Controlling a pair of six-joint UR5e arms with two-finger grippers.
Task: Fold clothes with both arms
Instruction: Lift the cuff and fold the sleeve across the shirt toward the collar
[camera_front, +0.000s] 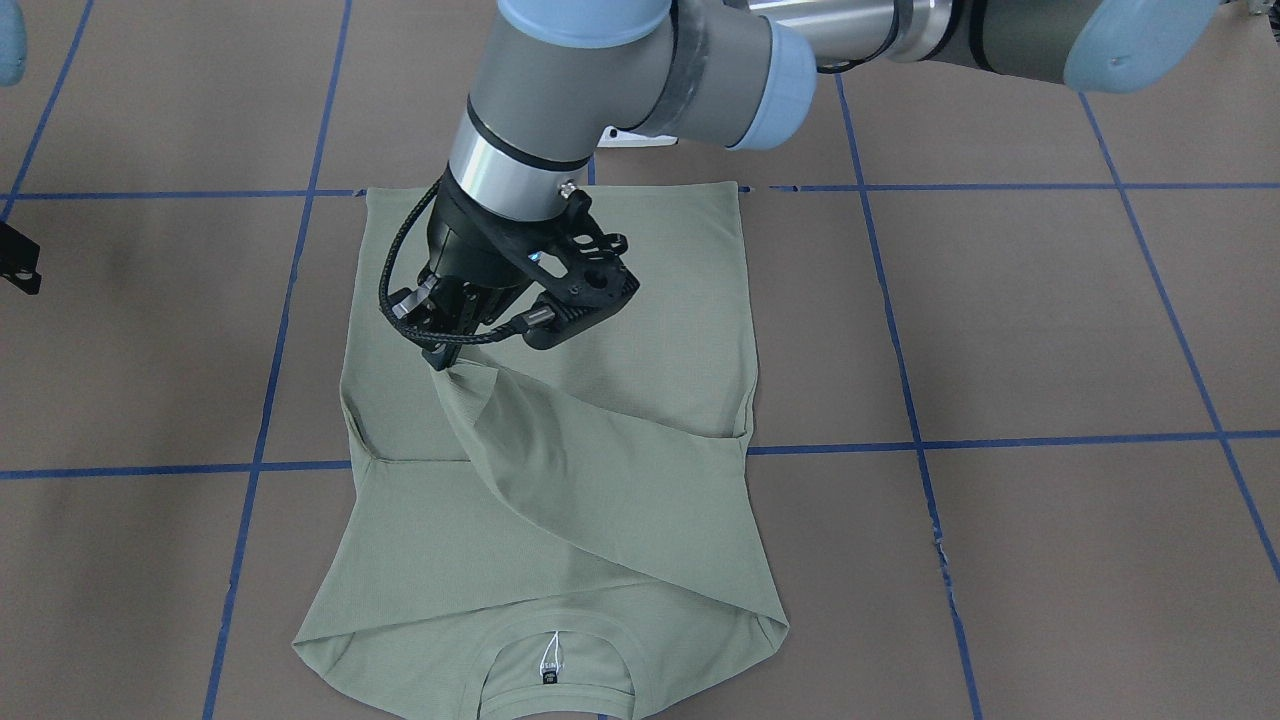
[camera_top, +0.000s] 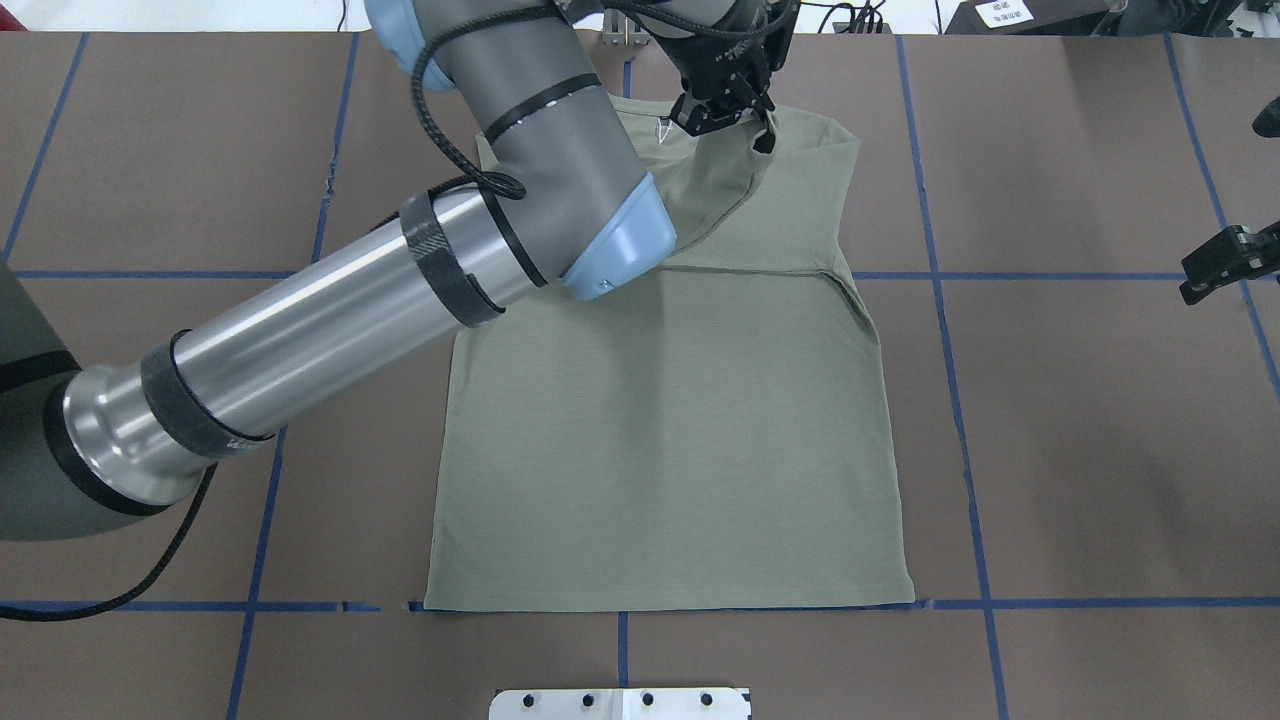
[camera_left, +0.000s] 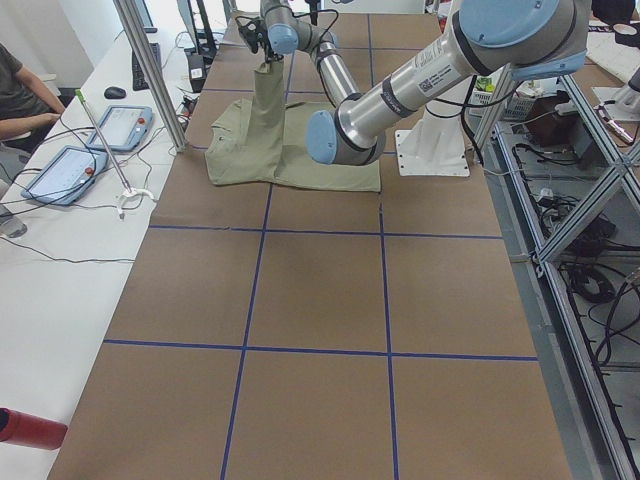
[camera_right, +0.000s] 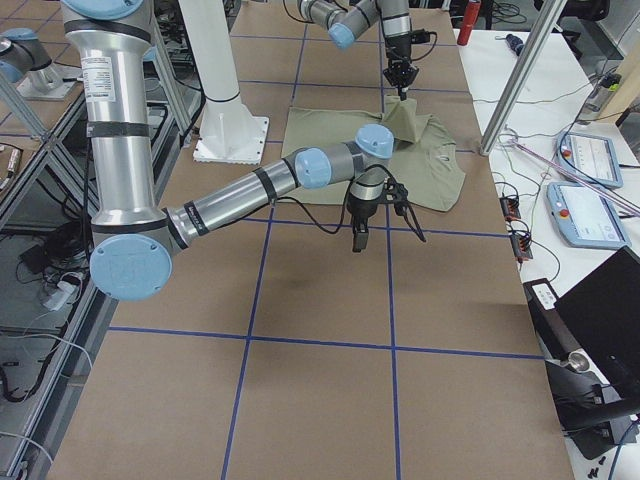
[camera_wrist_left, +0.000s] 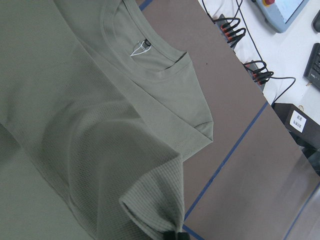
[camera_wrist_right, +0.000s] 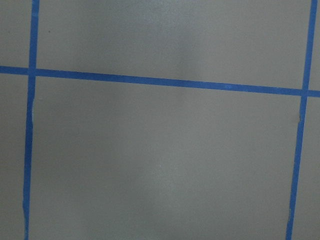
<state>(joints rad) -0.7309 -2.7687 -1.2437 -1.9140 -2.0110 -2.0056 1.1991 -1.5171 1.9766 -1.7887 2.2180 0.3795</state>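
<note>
The sage-green shirt (camera_front: 600, 500) lies flat on the brown table, its collar (camera_wrist_left: 145, 50) and white neck tag at the far side from the robot. My left gripper (camera_front: 445, 355) reaches across it and is shut on a sleeve cuff (camera_wrist_left: 160, 217), holding it lifted above the shirt's body (camera_top: 670, 430). The sleeve drapes diagonally down from the fingers. My right gripper (camera_top: 1225, 262) hangs over bare table well to the side of the shirt. Its wrist view shows only table and tape, and its jaws stand open.
Blue tape lines (camera_top: 940, 275) grid the table. The white pedestal base (camera_top: 620, 703) sits at the near edge. A side bench holds tablets (camera_left: 120, 125), cables and a person's arm (camera_left: 15, 90). A metal post (camera_left: 150, 70) stands by the shirt's far corner.
</note>
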